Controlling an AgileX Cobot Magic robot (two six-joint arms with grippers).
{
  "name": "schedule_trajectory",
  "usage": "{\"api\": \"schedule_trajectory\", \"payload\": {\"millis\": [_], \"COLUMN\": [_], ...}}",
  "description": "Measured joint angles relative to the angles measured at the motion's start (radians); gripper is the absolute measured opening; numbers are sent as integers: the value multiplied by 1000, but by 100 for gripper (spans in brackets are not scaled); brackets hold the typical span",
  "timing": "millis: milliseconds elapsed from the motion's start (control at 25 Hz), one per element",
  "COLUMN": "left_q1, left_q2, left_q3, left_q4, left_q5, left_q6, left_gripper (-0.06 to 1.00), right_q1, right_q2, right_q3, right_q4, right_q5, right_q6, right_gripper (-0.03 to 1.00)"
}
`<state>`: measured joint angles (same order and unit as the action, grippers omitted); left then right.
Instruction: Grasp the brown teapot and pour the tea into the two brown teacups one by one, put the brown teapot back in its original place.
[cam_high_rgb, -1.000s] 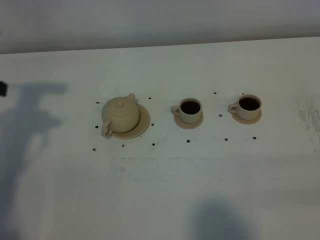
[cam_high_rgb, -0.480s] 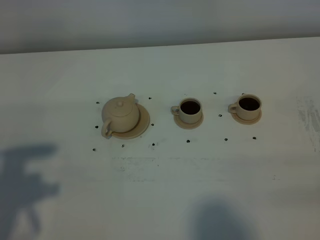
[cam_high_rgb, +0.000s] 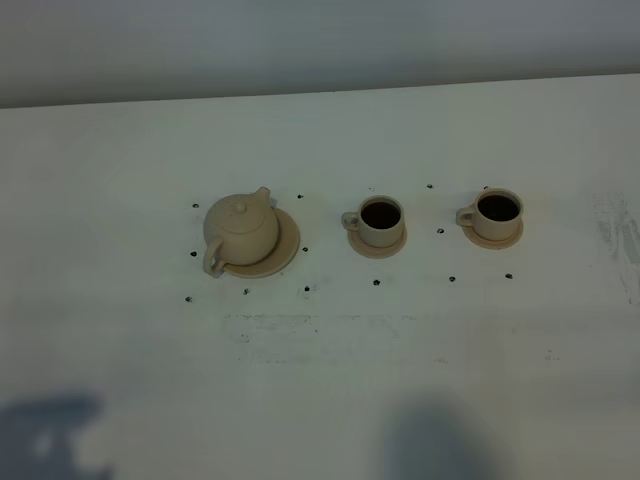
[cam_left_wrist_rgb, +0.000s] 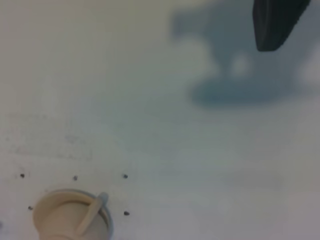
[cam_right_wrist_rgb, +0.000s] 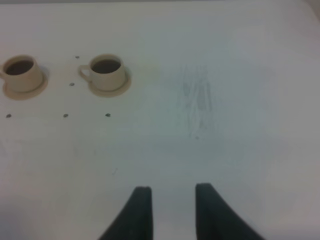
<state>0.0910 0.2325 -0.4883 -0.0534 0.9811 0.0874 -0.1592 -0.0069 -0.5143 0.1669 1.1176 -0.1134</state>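
Observation:
The brown teapot (cam_high_rgb: 242, 230) sits upright on its wide saucer plate (cam_high_rgb: 289, 243), its original place, left of centre on the table. To its right stand the two brown teacups (cam_high_rgb: 380, 220) (cam_high_rgb: 497, 212), each on a small saucer and holding dark tea. Neither gripper shows in the high view. The left wrist view has the teapot (cam_left_wrist_rgb: 62, 220) far off at one edge and a single dark finger (cam_left_wrist_rgb: 276, 22) in the opposite corner, holding nothing. My right gripper (cam_right_wrist_rgb: 174, 192) hovers over bare table, its fingers a little apart and empty, well away from the cups (cam_right_wrist_rgb: 107, 71) (cam_right_wrist_rgb: 21, 74).
Small black dots (cam_high_rgb: 307, 289) mark the white table (cam_high_rgb: 330, 380) around the tea set. Arm shadows (cam_high_rgb: 50, 435) fall along the near edge. The table's far edge meets a grey wall (cam_high_rgb: 320, 45). Faint scuffs (cam_right_wrist_rgb: 197, 102) lie to the right of the cups.
The left arm's shadow has slid from the table's left side down toward the near left corner, and a dark bit at the left edge has left view. Teapot and cups have not moved.

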Motion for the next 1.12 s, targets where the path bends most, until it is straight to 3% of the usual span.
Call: {"api": "schedule_trajectory", "payload": {"millis": [240,960,1120], "left_q1": [0,0,-53], "left_q2": [-109,-189,-229], "left_q3": [29,31,31], "left_q4": [-1,-1,17], "left_q5": [68,75,77], "left_q6": [-16,-21,-51], "left_gripper": [46,46,46], "right_q1": [0,0,0], "right_q2": [0,0,0], "right_q3": [0,0,0], "right_q4": [0,0,0], "right_q5": [0,0,0], "right_q6": [0,0,0], "right_gripper": [23,23,23]}}
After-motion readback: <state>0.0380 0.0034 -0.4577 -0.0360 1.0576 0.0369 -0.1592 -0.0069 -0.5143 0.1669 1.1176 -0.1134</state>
